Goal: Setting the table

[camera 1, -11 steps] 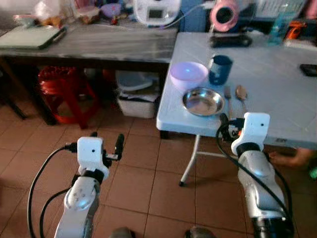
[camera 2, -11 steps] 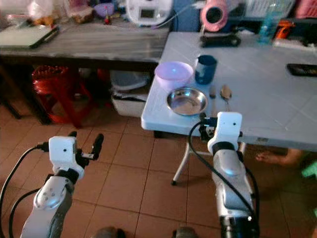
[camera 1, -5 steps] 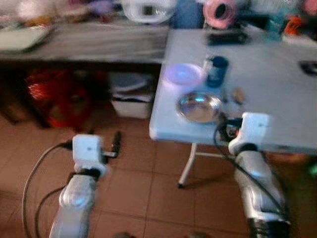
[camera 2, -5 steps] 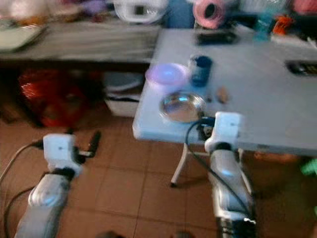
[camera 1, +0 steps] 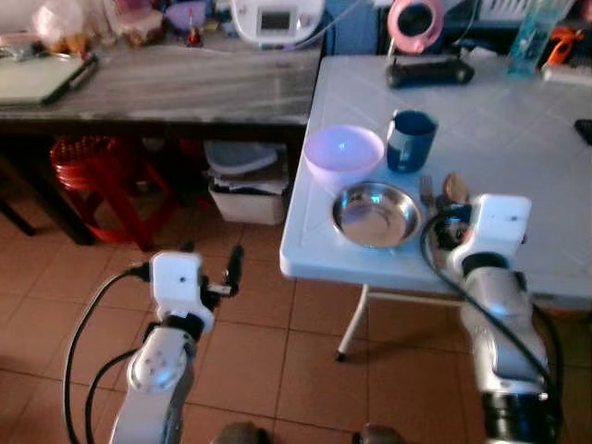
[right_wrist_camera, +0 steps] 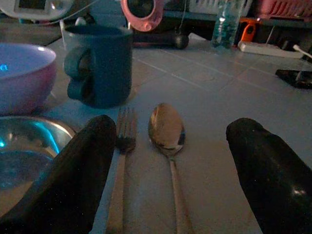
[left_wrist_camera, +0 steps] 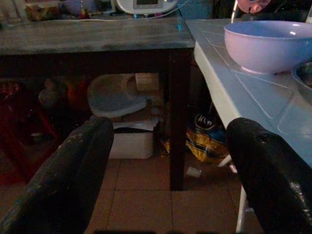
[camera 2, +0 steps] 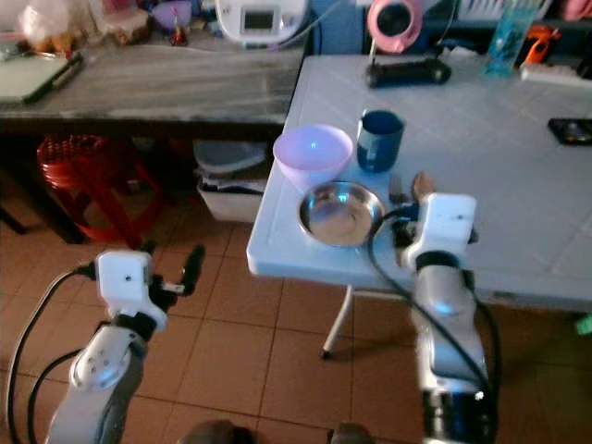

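On the near left corner of the white table (camera 1: 518, 120) stand a lilac bowl (camera 1: 344, 151), a blue mug (camera 1: 410, 141) and a steel plate (camera 1: 376, 214). A fork (right_wrist_camera: 119, 161) and a spoon (right_wrist_camera: 167, 131) lie side by side just right of the plate. My right gripper (right_wrist_camera: 171, 127) is open, well above the table's front edge, with the fork and spoon below its fingers (right_wrist_camera: 80, 175), touching neither. My left gripper (camera 1: 211, 257) is open and holds nothing, above the floor left of the table and level with its edge.
A dark wooden side table (camera 1: 166, 83) with a white appliance (camera 1: 276, 18) abuts the white table's left side. Under it sit a red stool (camera 1: 92, 166) and a white bin (camera 1: 245, 185). A black object (camera 1: 430, 71), a bottle (camera 1: 532, 32) and a phone (camera 1: 585, 129) lie further back.
The whole view has shifted and cleared of blur; the table now sits nearer. My right gripper has come further over the table edge beside the plate. Both grippers stay open.
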Motion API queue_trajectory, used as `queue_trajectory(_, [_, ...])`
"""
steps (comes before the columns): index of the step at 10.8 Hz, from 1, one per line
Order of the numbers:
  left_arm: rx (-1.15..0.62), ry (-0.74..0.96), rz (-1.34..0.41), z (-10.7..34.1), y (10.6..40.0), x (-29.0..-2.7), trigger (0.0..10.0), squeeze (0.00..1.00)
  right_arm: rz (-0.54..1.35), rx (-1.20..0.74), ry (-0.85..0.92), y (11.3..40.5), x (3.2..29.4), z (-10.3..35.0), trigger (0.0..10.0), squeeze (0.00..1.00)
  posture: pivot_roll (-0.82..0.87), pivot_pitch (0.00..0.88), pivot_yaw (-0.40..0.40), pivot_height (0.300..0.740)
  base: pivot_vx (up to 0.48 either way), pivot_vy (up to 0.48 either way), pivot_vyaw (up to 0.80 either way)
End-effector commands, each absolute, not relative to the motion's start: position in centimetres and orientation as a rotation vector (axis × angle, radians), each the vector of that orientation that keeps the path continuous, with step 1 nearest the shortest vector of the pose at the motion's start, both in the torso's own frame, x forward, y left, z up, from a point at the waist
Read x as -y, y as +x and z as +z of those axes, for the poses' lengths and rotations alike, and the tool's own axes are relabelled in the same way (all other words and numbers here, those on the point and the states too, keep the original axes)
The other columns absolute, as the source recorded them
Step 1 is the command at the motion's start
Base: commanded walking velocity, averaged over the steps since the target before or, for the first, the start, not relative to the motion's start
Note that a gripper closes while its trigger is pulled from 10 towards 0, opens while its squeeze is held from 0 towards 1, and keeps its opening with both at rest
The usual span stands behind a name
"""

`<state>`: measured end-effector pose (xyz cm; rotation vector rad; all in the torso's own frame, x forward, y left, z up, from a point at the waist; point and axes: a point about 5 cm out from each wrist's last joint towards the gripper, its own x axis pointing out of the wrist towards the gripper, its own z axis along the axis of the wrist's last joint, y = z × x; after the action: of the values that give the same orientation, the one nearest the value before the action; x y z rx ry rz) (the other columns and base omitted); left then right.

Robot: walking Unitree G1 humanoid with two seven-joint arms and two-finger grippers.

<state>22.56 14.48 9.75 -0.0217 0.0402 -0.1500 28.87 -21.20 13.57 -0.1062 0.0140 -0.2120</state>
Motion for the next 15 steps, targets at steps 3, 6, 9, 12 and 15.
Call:
queue_trajectory(3, [-0.050, -0.011, -0.127, 9.9, 22.1, -15.2, 10.0, 0.00, -0.177, -0.034, -0.053, 29.6, 20.8, 13.4, 10.0, 1.00, -0.02, 0.070, 0.058, 0.740, 0.000, 0.000, 0.00])
queue_trajectory(6, [-0.053, -0.010, -0.135, 9.9, 22.1, -15.1, 10.0, 0.00, -0.093, -0.075, 0.003, 30.3, 20.1, 13.0, 10.0, 0.00, -0.02, 0.086, 0.059, 0.740, 0.000, 0.000, 0.00])
queue_trajectory(9, [-0.059, -0.005, -0.132, 9.9, 22.0, -15.2, 10.0, 0.00, 0.000, -0.102, 0.050, 31.2, 19.0, 13.0, 10.0, 0.00, -0.02, 0.091, 0.058, 0.740, 0.000, 0.000, 0.00])
queue_trajectory(12, [-0.062, -0.004, -0.133, 9.9, 22.0, -15.0, 10.0, 0.00, 0.046, -0.113, 0.077, 31.6, 18.0, 12.8, 10.0, 0.00, -0.02, 0.092, 0.057, 0.740, 0.000, 0.000, 0.00])
queue_trajectory(15, [-0.063, -0.002, -0.129, 9.9, 21.9, -15.2, 10.0, 0.00, 0.030, -0.159, 0.102, 31.3, 18.1, 12.0, 10.0, 0.00, -0.01, 0.093, 0.053, 0.740, 0.000, 0.000, 0.00])
